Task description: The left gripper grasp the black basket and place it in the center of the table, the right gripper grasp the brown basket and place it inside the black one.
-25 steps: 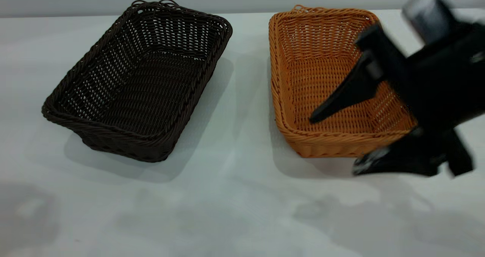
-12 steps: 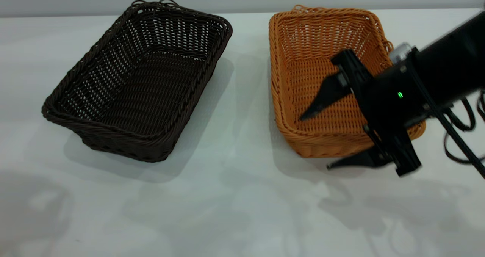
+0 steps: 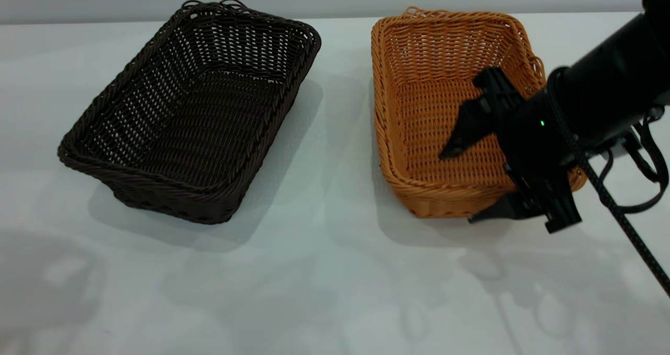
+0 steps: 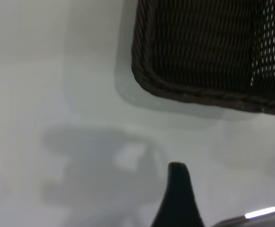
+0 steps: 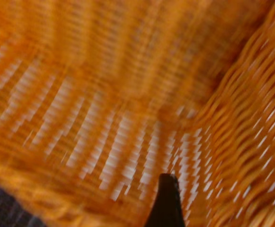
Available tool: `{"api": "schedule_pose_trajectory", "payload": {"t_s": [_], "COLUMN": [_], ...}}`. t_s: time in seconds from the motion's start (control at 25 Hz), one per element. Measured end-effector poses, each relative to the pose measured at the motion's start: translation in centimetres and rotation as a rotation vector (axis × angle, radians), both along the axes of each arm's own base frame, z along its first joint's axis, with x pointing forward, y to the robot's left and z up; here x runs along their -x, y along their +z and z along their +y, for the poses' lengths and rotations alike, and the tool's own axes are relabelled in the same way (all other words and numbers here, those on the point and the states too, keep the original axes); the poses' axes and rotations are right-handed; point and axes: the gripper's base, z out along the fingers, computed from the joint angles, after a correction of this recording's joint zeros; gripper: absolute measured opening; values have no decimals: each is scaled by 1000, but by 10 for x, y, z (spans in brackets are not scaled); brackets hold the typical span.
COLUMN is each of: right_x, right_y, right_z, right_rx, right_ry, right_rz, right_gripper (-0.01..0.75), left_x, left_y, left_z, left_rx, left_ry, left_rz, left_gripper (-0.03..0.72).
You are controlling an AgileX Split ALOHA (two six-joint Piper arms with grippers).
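The exterior view showed the right pincer point(image 3: 460, 185) spread wide across the near rim of the brown basket point(image 3: 434, 98), one finger inside and one outside on the white worktop point(image 3: 314, 271). Only the left wrist view showed the left pincer: a single dark fingertip point(image 4: 177, 189) near a corner of the black basket point(image 3: 193, 109), its spread impossible to tell. Both baskets sat apart, holding nothing else.

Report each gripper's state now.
Left gripper: cannot be told.
Right gripper: open, fingers astride the brown basket's near rim, holding nothing.
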Motion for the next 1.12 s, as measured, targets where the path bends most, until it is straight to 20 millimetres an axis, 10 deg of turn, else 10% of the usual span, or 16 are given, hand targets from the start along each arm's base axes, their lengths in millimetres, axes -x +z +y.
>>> {"api": "schedule_pose_trajectory", "payload": {"t_s": [0.64, 1.12], "right_x": [1, 1], "right_y": [-11, -11], "right_z": [-2, -1], "right_rx": [26, 19], "right_ry": [-8, -2], "right_rz": [29, 29], "right_gripper": [555, 555], "left_x": [-88, -111], "left_y": [-65, -91], "left_z": [-36, -82], "left_rx": [-90, -267], "left_ry": [-297, -762], "left_rz": [258, 210], "left_gripper": [502, 495]}}
